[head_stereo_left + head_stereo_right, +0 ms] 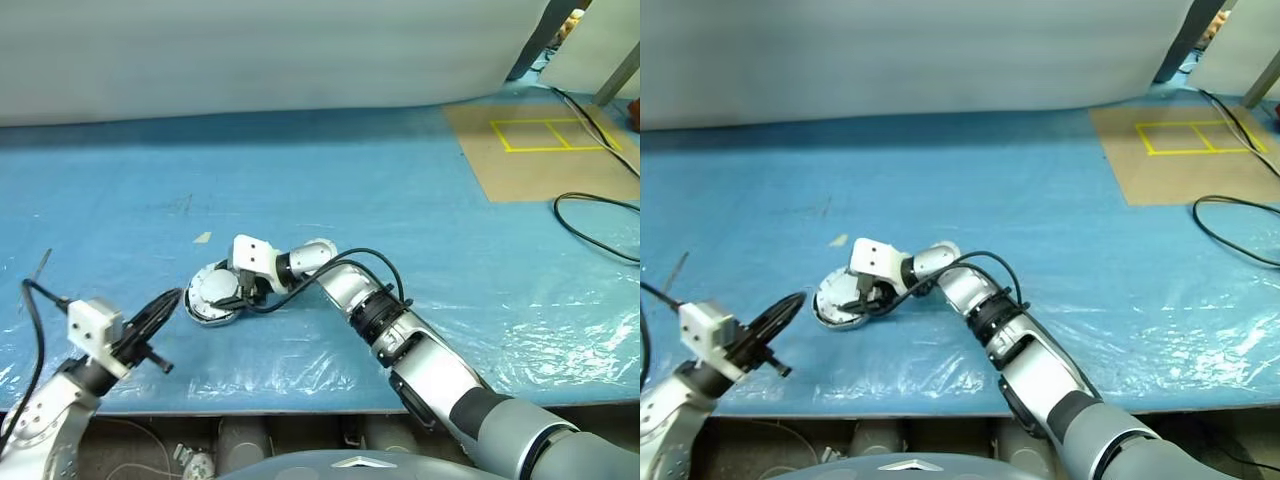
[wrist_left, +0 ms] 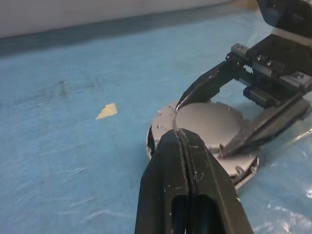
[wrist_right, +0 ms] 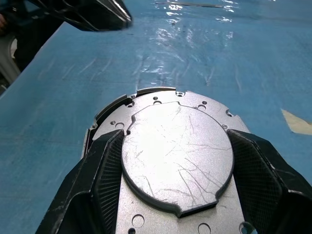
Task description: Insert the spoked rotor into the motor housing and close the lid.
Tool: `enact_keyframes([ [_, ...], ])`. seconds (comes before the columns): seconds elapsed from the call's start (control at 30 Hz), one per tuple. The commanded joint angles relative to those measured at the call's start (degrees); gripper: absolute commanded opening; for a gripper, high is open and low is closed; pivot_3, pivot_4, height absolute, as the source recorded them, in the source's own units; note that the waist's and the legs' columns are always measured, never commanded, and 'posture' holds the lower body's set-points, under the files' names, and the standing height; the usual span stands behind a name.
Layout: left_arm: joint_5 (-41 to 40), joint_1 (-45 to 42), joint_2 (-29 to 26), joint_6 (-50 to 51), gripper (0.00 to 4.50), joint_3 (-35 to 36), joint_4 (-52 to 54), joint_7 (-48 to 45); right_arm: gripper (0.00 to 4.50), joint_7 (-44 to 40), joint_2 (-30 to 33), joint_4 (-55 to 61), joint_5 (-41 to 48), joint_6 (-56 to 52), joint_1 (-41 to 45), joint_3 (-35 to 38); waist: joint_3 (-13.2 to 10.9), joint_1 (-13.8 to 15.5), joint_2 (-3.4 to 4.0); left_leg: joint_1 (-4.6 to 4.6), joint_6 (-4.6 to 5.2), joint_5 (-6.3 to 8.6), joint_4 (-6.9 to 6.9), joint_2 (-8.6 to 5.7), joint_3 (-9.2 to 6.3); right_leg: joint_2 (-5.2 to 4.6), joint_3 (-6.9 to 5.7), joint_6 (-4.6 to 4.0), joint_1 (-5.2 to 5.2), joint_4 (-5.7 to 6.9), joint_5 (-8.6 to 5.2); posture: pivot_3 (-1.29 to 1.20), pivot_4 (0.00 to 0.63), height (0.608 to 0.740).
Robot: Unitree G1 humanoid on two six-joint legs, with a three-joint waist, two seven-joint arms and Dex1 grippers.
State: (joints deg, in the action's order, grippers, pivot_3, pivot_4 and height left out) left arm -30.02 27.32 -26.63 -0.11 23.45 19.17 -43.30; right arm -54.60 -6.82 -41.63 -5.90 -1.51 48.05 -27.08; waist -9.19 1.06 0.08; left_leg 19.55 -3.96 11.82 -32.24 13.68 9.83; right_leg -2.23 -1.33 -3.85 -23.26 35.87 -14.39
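While flat, lid (image 3: 175, 156) between right hand (image 3: 175, 170) fingers.

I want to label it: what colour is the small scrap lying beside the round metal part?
Pale tan scrap, clearest in the left wrist view.

A: How many items are shown?
B: One motor housing (image 1: 212, 296) carrying one lid (image 3: 176, 154); two grippers, left (image 1: 172, 300) and right (image 3: 175, 161); one paper scrap (image 2: 107, 111); several black cables (image 1: 596, 214); one yellow taped rectangle (image 1: 553, 135).
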Motion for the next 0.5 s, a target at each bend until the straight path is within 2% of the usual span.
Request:
enact_keyframes([
  [0.03,0.88,0.76,-0.58,-2.74,0.00,2.28,-0.70,-0.87,2.97,3.25,-6.24,-3.15,0.31,-1.61,4.07,0.81,-0.04,0.20,0.06,-0.02,0.00,0.00,0.01,0.00,0.00,0.00,0.00,0.00,0.02,0.00,0.00,0.00,0.150,0.740],
  [0.23,1.84,0.64,1.58,-4.46,0.00,1.66,-1.35,0.98,2.97,-2.01,-7.82,-0.84,1.66,1.11,5.55,-2.80,-0.01,0.14,0.02,-0.04,0.00,0.00,0.00,0.00,0.00,-0.01,0.02,0.00,0.06,-0.02,0.00,0.00,0.150,0.740],
  [0.37,3.32,0.53,2.39,-5.04,0.00,0.56,-1.66,1.24,2.97,-6.17,-5.38,-3.71,-3.15,6.45,6.68,-8.95,0.02,-0.19,-0.04,0.16,-0.01,0.00,0.03,0.01,0.01,0.02,0.00,0.00,-0.10,-0.12,0.00,0.00,0.150,0.740],
  [0.43,3.35,0.37,2.53,-5.07,0.00,0.49,-1.55,1.46,2.97,-10.92,-3.15,-4.97,-4.95,8.90,7.16,-11.94,0.03,-0.26,-0.06,0.18,-0.04,0.02,0.06,0.00,0.01,0.01,0.00,0.01,-0.11,-0.13,0.01,0.00,0.150,0.740],
  [0.5,3.43,0.39,2.63,-5.31,0.00,0.59,-1.86,1.43,2.97,-13.58,-1.96,-7.22,-5.78,10.19,8.42,-12.42,0.04,-0.26,-0.06,0.17,-0.08,0.04,0.08,0.00,0.01,0.01,-0.01,0.01,-0.11,-0.13,0.01,0.00,0.150,0.740],
])
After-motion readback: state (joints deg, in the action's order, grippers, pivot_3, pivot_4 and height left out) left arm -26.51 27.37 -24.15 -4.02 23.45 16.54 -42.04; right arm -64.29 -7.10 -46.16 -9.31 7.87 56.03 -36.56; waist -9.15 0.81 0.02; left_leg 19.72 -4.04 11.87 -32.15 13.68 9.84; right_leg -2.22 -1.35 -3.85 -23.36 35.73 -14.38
